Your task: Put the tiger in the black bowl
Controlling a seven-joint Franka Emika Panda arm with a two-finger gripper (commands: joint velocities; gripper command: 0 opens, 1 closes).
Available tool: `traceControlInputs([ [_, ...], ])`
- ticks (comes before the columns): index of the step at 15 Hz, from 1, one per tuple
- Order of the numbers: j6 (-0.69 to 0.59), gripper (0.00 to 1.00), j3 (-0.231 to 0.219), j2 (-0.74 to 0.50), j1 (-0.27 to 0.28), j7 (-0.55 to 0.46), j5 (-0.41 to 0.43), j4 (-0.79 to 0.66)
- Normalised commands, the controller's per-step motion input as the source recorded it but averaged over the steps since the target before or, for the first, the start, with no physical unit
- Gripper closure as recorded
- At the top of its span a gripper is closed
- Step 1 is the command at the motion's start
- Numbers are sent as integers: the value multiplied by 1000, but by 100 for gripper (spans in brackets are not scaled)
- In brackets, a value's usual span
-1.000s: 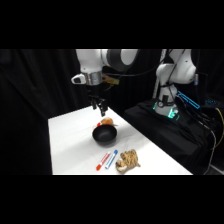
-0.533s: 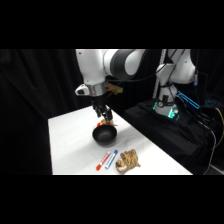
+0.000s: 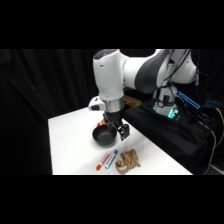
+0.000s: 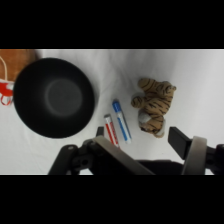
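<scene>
The tiger point(image 3: 128, 160), a striped tan-and-brown soft toy, lies near the table's front edge. In the wrist view the tiger point(image 4: 152, 106) lies to the right of the markers. The glossy black bowl point(image 3: 103, 136) stands empty just behind and left of it; seen from the wrist, the black bowl point(image 4: 54, 97) fills the left side. My gripper point(image 3: 117, 130) hangs low over the bowl's right rim, between bowl and tiger. In the wrist view the gripper point(image 4: 142, 142) is open with nothing between its fingers.
A red marker point(image 4: 111, 131) and a blue marker point(image 4: 121, 120) lie side by side between bowl and tiger. A small orange-tan object point(image 4: 17, 62) sits beyond the bowl. Black equipment with lit parts point(image 3: 167, 112) borders the white table point(image 3: 70, 135) on the right.
The arm has swung forward and down, from behind and above the bowl to its right rim, closer to the tiger. Bowl, markers and tiger have stayed put.
</scene>
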Motion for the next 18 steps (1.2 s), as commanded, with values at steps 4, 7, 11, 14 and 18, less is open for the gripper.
traceControlInputs([
  [4, 470, 0, 33, 71, 76, 179, 18, -181],
  [7, 530, 0, -17, 226, 81, 185, -68, -139],
  [11, 480, 0, -108, 375, 141, 207, -156, 4],
  [14, 285, 0, -159, 355, 193, 177, -121, 127],
  [18, 113, 29, -153, 154, 209, 161, -88, 115],
])
